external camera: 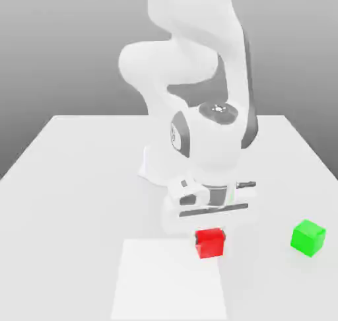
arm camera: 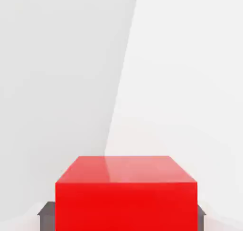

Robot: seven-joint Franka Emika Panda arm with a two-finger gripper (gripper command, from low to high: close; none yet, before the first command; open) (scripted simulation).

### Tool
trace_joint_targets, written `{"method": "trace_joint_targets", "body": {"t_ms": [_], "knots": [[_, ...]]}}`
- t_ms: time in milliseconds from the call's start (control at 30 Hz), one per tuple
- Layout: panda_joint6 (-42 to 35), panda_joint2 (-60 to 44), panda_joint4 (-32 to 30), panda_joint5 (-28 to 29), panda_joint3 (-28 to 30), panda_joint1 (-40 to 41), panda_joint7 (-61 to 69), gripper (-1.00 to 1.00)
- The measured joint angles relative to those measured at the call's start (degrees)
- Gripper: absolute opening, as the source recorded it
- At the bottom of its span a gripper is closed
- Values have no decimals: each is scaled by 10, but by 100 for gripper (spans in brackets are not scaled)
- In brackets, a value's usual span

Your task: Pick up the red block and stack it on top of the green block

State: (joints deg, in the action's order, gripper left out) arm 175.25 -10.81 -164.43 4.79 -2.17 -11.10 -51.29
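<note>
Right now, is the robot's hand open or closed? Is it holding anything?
End effector: closed on the red block, which sits low at the table; the green block sits apart.

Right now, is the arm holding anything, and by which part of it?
Yes, the red block. The jaws are shut on two opposite side faces, a finger pressed to each. The block still appears to rest on the table; the green block sits apart, untouched.

The hand view's edge cuts off the red block (arm camera: pixel 126 197), which hides most of both fingers (arm camera: pixel 47 213).
</note>
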Motion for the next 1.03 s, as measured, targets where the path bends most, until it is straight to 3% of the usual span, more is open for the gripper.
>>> {"method": "trace_joint_targets", "body": {"t_ms": [100,333,700,900,933,1033], "knots": [[-13,15,-2,-6,-6,4,5,-100],[-129,145,-16,-54,-22,-4,33,-100],[-233,108,125,-43,-115,-181,-136,-100],[-160,9,149,10,-95,-212,-197,-100],[-147,-5,150,19,-90,-215,-203,100],[-147,-5,150,19,-90,-215,-203,100]]}}
